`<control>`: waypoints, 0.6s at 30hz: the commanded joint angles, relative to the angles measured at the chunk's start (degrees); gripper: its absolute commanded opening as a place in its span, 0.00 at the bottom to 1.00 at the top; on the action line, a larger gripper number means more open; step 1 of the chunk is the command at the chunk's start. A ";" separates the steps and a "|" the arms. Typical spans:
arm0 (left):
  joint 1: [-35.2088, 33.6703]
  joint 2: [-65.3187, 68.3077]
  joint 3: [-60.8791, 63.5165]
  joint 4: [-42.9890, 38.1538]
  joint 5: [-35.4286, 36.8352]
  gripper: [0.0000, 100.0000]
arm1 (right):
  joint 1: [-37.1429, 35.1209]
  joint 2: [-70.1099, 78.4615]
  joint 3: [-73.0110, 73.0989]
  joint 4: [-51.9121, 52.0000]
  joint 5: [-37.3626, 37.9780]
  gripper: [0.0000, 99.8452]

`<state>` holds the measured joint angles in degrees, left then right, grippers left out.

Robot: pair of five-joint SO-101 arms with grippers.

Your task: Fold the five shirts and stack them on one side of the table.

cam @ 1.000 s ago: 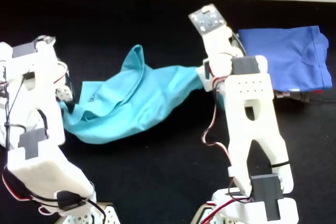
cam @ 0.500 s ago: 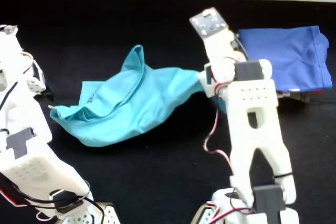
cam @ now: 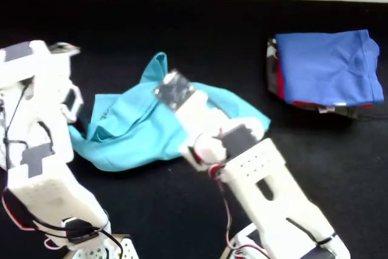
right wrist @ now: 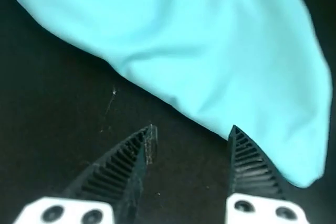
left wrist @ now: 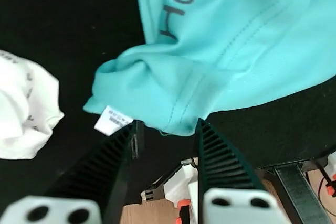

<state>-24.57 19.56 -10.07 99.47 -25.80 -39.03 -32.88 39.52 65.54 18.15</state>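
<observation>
Two grippers, both with jaws spread and holding nothing, attend a single teal shirt (cam: 136,128) that lies crumpled near the middle of the black table (cam: 182,28).

The left gripper (left wrist: 168,125) stands at a bunched corner of the shirt, beside its white care label (left wrist: 111,120), and the hem sits just off the fingertips. The right gripper (right wrist: 191,129) hovers over bare tabletop just beside a smooth, rounded edge of the same shirt, without touching it.

Step in hand, as a judgement: this shirt is at the start of its fold, with neither edge gripped and no crease laid. The next move calls for each gripper to close on its nearest edge, so that the cloth can be drawn flat before it is doubled over (a pinch that takes several layers at the bunched corner would probably drag the whole heap).

Holding place: folded shirts are gathered in a stack (cam: 327,68) at the far right side of the table. A blue one lies on top, and red and dark edges show beneath it. A white cloth (left wrist: 23,103) lies near the teal corner; whether it is another shirt cannot be told.
</observation>
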 commanded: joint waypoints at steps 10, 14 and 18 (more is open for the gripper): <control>7.87 -0.31 9.19 -6.86 -0.35 0.17 | -0.84 25.80 -3.47 -10.68 -0.79 0.33; 7.78 -0.40 9.10 -6.68 -0.35 0.17 | -0.66 34.24 -9.27 -10.86 -0.70 0.30; 7.87 -1.01 8.75 -6.42 -0.35 0.17 | 3.03 40.13 -15.87 -10.59 -0.70 0.06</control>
<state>-17.36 19.65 -0.57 93.05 -26.07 -38.86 5.10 29.32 55.43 17.80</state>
